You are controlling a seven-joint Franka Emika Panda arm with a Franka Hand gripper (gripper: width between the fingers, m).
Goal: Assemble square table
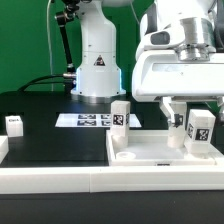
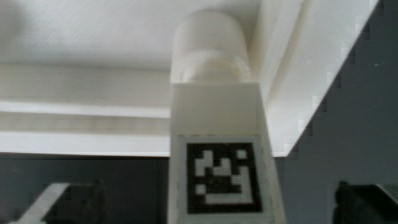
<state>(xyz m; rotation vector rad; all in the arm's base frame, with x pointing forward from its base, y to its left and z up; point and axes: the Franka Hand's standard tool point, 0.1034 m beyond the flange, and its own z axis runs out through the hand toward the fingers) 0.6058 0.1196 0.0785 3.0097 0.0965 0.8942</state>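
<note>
Currently, I am looking at a leg-fitting step of the square table build. In the lower right of the exterior view, the white tray-like tabletop (image 1: 150, 152) lies flat on the black counter (image 1: 50, 135), rim up. The claw (image 1: 190, 110) hangs over the tray's corner at the exterior view's right, around an upright white leg (image 1: 200, 128) that bears a black-and-white tag.

In the wrist view the same leg (image 2: 222, 130) runs down the middle to the tabletop (image 2: 89, 40). The two dark fingertips (image 2: 54, 205) sit well out to either side, with bare gaps between them and the leg. So the claw (image 2: 210, 205) is spread and pinching nothing.

A second leg (image 1: 120, 113) stands upright at the tray's far corner toward the exterior view's left. A small white block (image 1: 14, 124) sits loose on the counter at the far left of the frame. The marker board (image 1: 92, 120) lies flat in the centre.

My judgement is that this leg is seated in its hole, though I cannot tell how tightly. The next move calls for closing squarely on the leg, keeping it plumb, and turning it home. If it is already firm, I would lift straight up. A skewed grip could tilt it.
</note>
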